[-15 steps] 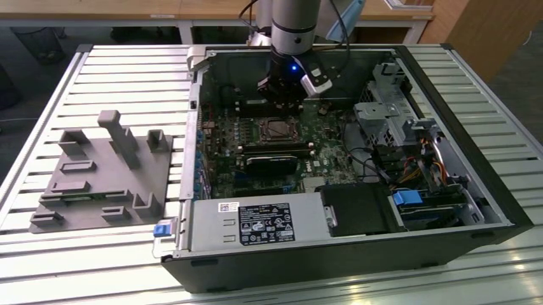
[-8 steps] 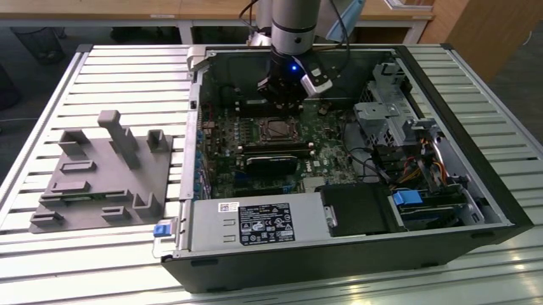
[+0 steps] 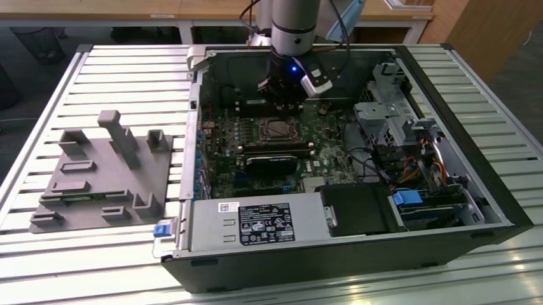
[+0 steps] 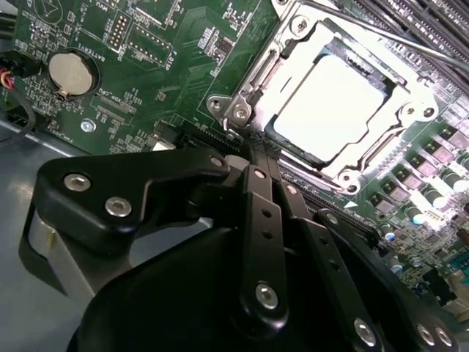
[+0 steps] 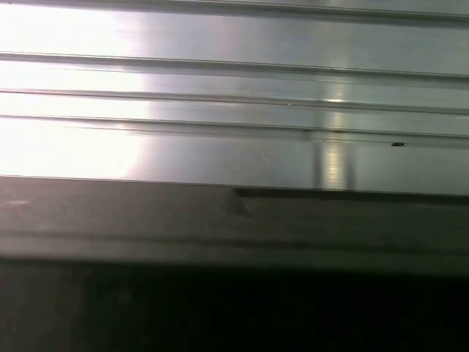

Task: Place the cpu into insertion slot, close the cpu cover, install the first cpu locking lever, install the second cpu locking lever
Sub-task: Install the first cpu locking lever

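Note:
In the second wrist view the silvery cpu (image 4: 333,110) lies flat in the insertion slot (image 3: 276,131) on the green board. The silver cpu cover (image 4: 410,99) sits down over it, and the chip shows through its window. A thin metal lever rod (image 4: 410,42) runs along the cover's far side. My gripper (image 4: 253,147) has its black fingers (image 4: 258,213) pressed together, holding nothing. Their tips are at the near corner of the socket frame. In the exterior view the gripper (image 3: 284,100) hangs inside the open computer case just behind the socket.
Long black memory slots (image 3: 273,149) and a black block (image 3: 269,166) lie in front of the socket. A power supply (image 3: 254,223), drive cage (image 3: 386,114) and cables (image 3: 416,168) crowd the case. A grey fixture (image 3: 102,171) sits on the slatted table at the exterior view's left. A coin battery (image 4: 72,72) is on the board.

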Controlling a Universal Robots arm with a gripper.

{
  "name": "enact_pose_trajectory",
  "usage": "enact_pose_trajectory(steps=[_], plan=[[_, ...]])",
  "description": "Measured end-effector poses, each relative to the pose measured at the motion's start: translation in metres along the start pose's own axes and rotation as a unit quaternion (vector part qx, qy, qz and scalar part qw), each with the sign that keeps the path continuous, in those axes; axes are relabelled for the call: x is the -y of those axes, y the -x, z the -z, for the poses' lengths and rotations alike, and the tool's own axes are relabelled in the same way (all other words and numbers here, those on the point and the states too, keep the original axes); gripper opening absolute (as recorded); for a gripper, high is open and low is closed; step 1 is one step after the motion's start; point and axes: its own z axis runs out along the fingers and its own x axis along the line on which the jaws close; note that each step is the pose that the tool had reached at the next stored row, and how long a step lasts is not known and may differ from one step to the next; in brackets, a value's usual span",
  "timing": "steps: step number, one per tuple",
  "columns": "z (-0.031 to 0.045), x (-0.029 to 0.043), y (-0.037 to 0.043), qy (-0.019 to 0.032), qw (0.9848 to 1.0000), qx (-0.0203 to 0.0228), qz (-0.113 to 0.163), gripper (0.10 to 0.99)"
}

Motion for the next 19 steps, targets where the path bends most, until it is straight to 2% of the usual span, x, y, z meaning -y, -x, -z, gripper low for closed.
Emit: enact_pose_trajectory(steps=[9,16,19], plan=[[-0.0014,0.0001,-0.0001,-0.0011,1.0000,-0.0002,0.000,0.106],[-0.0016,0.0001,-0.0001,0.0078,1.0000,0.0002,0.000,0.106],[-0.0016,0.0000,0.0000,0.0091,1.0000,0.0003,0.000,0.106]])
